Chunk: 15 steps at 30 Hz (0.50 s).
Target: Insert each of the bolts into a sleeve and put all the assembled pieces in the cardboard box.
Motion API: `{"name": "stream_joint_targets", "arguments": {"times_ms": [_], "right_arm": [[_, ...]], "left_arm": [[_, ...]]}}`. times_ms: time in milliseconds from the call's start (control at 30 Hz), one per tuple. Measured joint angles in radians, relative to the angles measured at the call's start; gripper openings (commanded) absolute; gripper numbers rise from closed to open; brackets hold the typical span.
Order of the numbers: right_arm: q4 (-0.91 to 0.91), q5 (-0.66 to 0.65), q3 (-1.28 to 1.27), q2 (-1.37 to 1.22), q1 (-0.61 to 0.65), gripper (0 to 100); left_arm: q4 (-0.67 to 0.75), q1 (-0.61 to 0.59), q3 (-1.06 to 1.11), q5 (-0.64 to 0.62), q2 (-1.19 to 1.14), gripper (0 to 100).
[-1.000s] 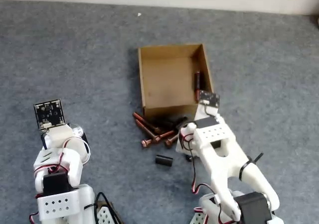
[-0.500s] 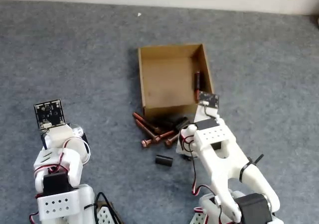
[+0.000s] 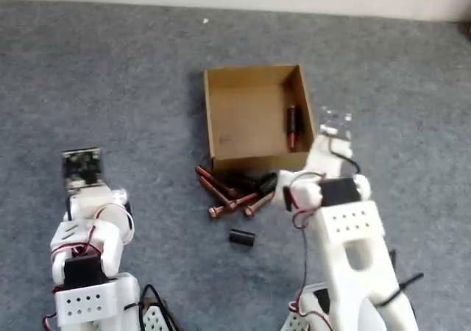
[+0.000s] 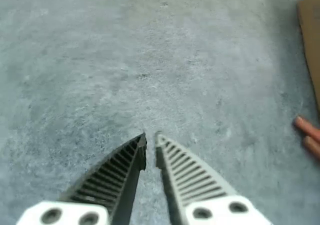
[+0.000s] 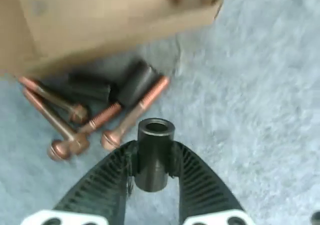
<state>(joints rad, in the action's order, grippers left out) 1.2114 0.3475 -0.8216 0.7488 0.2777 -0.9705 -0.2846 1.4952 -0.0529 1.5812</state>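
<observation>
- The right gripper (image 5: 154, 157) held a black sleeve (image 5: 156, 137) clamped between its two fingers, above the grey carpet (image 5: 250, 110).
- In the right wrist view the held sleeve's long axis ran along the fingers, and its open bore faced away from the wrist.
- Beyond that sleeve lay a loose pile of copper bolts (image 5: 131, 116), heads towards the gripper and shanks fanning towards the cardboard box (image 5: 100, 32). Two more black sleeves (image 5: 134, 82) lay among them against the box's near wall.
- The high view showed the same bolts (image 3: 221, 191) just in front of the box (image 3: 208, 118). It also showed one separate sleeve (image 3: 241, 237) lying on its side nearer the arms.
- The high view looked into the box, where one assembled piece (image 3: 291, 127) lay along the right wall, its long axis running from the near wall to the far one.
- The left gripper (image 4: 151, 147) hung over bare carpet, well apart from the pile. Its fingers were drawn to a narrow slit with nothing between them.
- Two bolt ends (image 4: 307, 135) showed at the edge of the left wrist view.
</observation>
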Motion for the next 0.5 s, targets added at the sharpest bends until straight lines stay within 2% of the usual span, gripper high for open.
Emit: {"name": "stream_joint_targets", "arguments": {"times_ms": [167,367,500], "right_arm": [[-0.006,0.000,-0.028,0.064,-0.091,0.5],[-0.110,0.000,-0.126,0.066,-0.235,0.5],[-0.180,0.000,-0.163,0.069,-0.315,0.5]], "left_arm": [[-0.123,0.091,-0.094,0.144,0.000,10],[-0.276,0.235,-0.273,0.210,0.006,11],[-0.313,0.356,-0.319,0.238,-0.029,13]]}}
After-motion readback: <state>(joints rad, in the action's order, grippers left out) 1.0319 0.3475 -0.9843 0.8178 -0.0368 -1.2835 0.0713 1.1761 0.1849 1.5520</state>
